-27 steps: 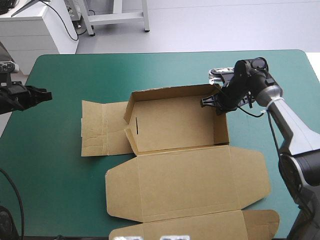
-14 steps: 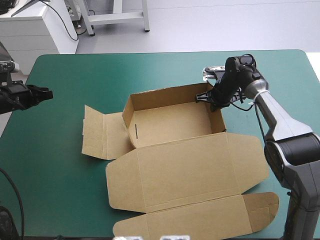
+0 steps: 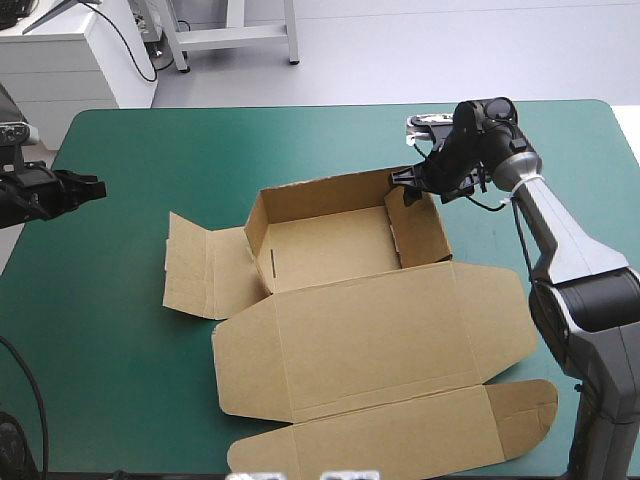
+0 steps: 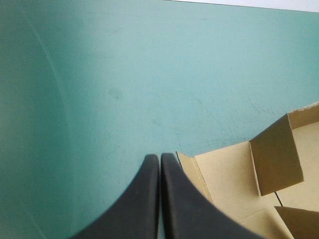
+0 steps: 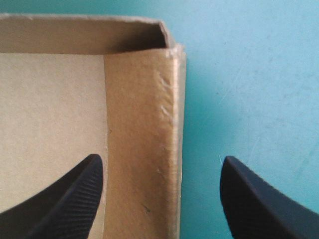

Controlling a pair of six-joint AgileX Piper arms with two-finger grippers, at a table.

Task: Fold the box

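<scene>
Okay, your right gripper (image 5: 160,160) sits wide open astride a wall (image 5: 142,124) of the box (image 3: 330,245), so centre it and pinch squarely; left gripper (image 4: 159,157) is closed, idle.

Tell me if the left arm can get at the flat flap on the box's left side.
Probably yes. The left gripper, shut, hovers at the left edge of the cover. Only bare cover lies between it and the flap, so nothing blocks the way.
</scene>
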